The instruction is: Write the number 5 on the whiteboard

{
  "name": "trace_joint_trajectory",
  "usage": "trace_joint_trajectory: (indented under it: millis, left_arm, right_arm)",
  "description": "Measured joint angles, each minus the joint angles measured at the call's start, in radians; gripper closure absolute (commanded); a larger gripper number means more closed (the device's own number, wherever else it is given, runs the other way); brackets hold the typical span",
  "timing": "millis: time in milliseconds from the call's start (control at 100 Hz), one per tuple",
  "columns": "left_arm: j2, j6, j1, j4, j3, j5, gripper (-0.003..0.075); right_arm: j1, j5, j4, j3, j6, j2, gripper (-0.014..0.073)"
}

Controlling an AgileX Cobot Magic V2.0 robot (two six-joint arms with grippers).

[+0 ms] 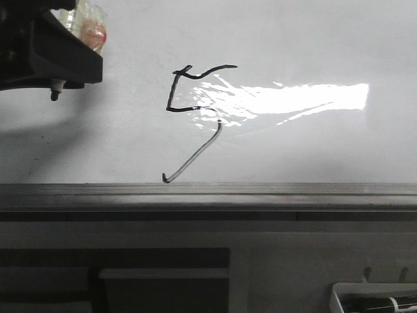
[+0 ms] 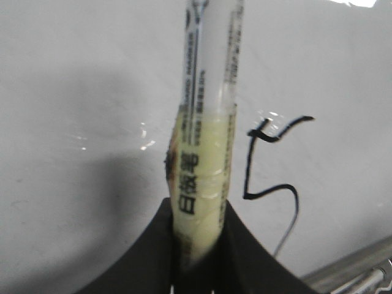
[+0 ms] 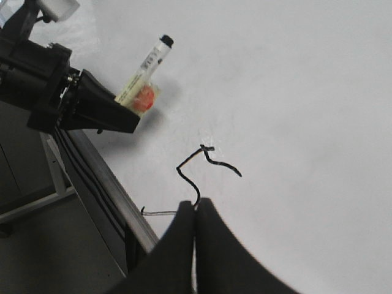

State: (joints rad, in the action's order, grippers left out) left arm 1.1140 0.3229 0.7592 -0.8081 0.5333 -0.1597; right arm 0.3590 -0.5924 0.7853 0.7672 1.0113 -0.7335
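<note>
On the whiteboard, our number 5 sits right of the left gripper (pinching a marker); right gripper pressed together.

1. We see the left tool as a matte black wedge, its fingers tapering to a blunt edge.
2. Behind it sits a blocky black housing with a small silver screw, and dark cables run down beneath that housing.
3. The right tool shows two smooth black fingers, rounded at the tips.
</note>
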Motion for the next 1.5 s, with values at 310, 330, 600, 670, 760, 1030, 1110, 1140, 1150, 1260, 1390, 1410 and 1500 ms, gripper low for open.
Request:
trace_joint_trajectory:
  millis: [310,330,600,670,760,1030,1110,1140,1150,1260,1390,1410,1500]
  left_arm:
    - [0.131,-0.003,0.002,-0.024,0.004,-0.108,0.0741]
    - [0.137,-0.003,0.002,-0.024,0.006,-0.110,0.0741]
    - [0.169,-0.003,0.009,-0.005,0.015,-0.125,0.0741]
    - [0.170,-0.003,0.009,-0.005,0.015,-0.129,0.0739]
    - [0.172,-0.003,0.009,-0.007,0.015,-0.131,0.0677]
    - [0.172,-0.003,0.017,-0.058,0.020,-0.131,0.0412]
    - [0.172,-0.003,0.017,-0.058,0.021,-0.131,0.0412]
    - [0.172,-0.003,0.017,-0.058,0.021,-0.129,0.0411]
    - [0.172,-0.003,0.017,-0.058,0.021,-0.129,0.0411]
    - [0.172,-0.003,0.017,-0.058,0.021,-0.129,0.0387]
    - [0.172,-0.003,0.024,-0.058,0.026,-0.127,0.0295]
    - [0.172,-0.003,0.024,-0.058,0.026,-0.127,0.0283]
    - [0.172,-0.003,0.025,-0.058,0.028,-0.127,0.0244]
  right_arm:
    - [-0.008,0.021,0.002,-0.045,-0.011,0.000,0.0655]
    - [-0.008,0.023,0.002,-0.045,-0.011,0.000,0.0655]
    - [-0.008,0.027,0.002,-0.047,-0.011,0.000,0.0655]
    - [-0.008,0.027,0.002,-0.047,-0.011,0.000,0.0655]
    - [-0.008,0.027,0.002,-0.047,-0.011,0.000,0.0655]
    - [-0.008,0.028,0.002,-0.047,-0.013,0.000,0.0655]
    - [-0.008,0.028,0.002,-0.047,-0.013,0.000,0.0655]
    - [-0.008,0.028,0.002,-0.047,-0.013,0.000,0.0655]
    - [-0.008,0.028,0.002,-0.047,-0.013,0.000,0.0655]
    - [-0.008,0.028,0.002,-0.047,-0.013,0.000,0.0655]
    - [-0.008,0.028,0.002,-0.047,-0.013,0.000,0.0655]
    - [-0.008,0.028,0.002,-0.047,-0.013,0.000,0.0655]
    - [-0.008,0.028,0.002,-0.047,-0.013,0.000,0.0655]
